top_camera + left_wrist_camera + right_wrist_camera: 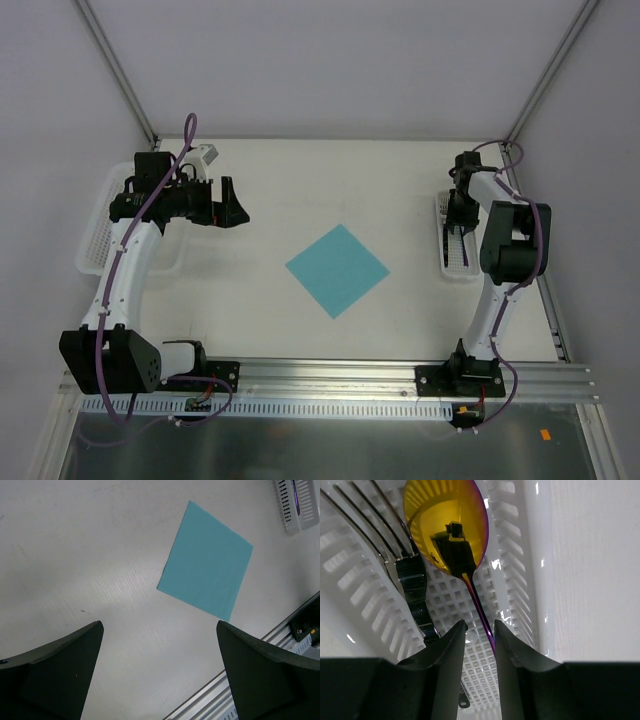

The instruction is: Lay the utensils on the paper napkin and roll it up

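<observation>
The teal paper napkin (337,270) (206,560) lies flat mid-table as a diamond, with nothing on it. The utensils are in a white slotted basket (445,262) (520,580) at the right: a spoon (445,520) with a shiny gold, purple-rimmed bowl and a thin purple handle, and beside it a dark shiny fork (395,545). My right gripper (458,228) (480,625) reaches down into that basket. Its jaws stand narrowly apart round the spoon's handle, which lies against the right finger (507,640). My left gripper (240,212) (160,625) hovers wide open above the table, left of the napkin.
A second white basket (95,235) sits at the table's left edge under the left arm. An aluminium rail (330,375) (235,690) runs along the near edge. The right basket (295,505) shows in the corner of the left wrist view.
</observation>
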### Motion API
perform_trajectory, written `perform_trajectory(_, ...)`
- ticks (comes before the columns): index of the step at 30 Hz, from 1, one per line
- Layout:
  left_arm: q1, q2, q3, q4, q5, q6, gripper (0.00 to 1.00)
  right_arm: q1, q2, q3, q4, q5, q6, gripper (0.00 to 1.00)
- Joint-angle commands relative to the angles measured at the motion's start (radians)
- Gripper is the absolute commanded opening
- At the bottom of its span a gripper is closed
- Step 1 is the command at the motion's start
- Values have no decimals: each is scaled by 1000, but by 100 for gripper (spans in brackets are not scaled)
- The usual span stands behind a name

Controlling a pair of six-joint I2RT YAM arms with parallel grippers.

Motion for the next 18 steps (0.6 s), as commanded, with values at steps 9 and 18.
perform_trajectory(9,10,39,43,14,57,-6,99,-15,17,23,18,-97,20,14)
perform_trajectory(18,10,63,60,12,63,4,99,-16,-44,19,20,-91,7,0)
